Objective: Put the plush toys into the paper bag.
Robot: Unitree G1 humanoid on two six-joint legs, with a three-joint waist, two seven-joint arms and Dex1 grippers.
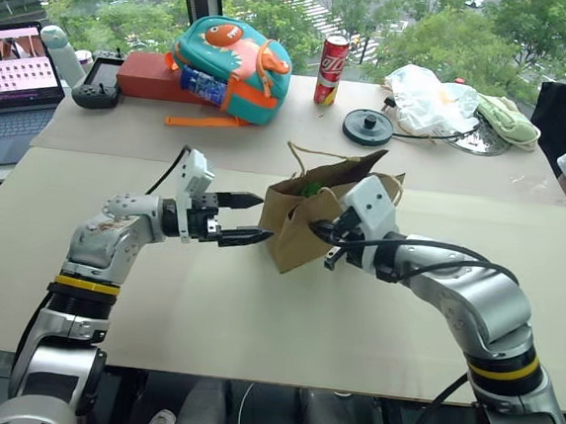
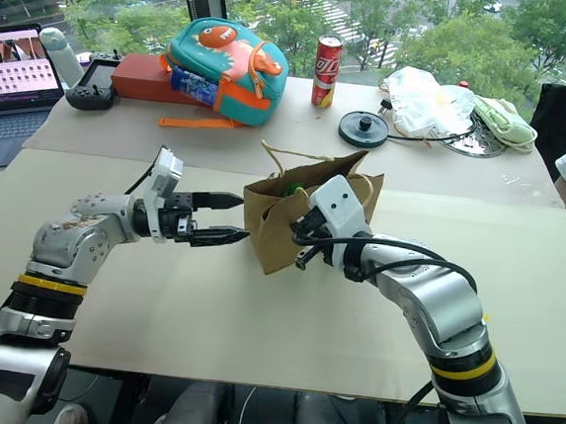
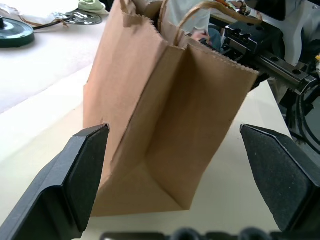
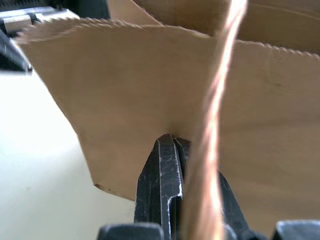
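Brown kraft paper bag point(image 1: 296, 228) with tan cord loop handles stands upright mid-tabletop point(image 1: 254, 319), mouth open, something green point(image 1: 312, 188) just visible inside. Right gripper point(image 1: 328, 238) sits against the bag's right side, jaws pressed together at the paper wall beside a cord handle point(image 4: 210, 150); whether they pinch the paper cannot be told. Left gripper point(image 1: 248, 219) is level just left of the bag, jaws spread wide, not touching it. Teal and orange dinosaur backpack point(image 1: 231, 69), red can point(image 1: 331, 69) and white plastic bag point(image 1: 427, 101) sit at the far edge.
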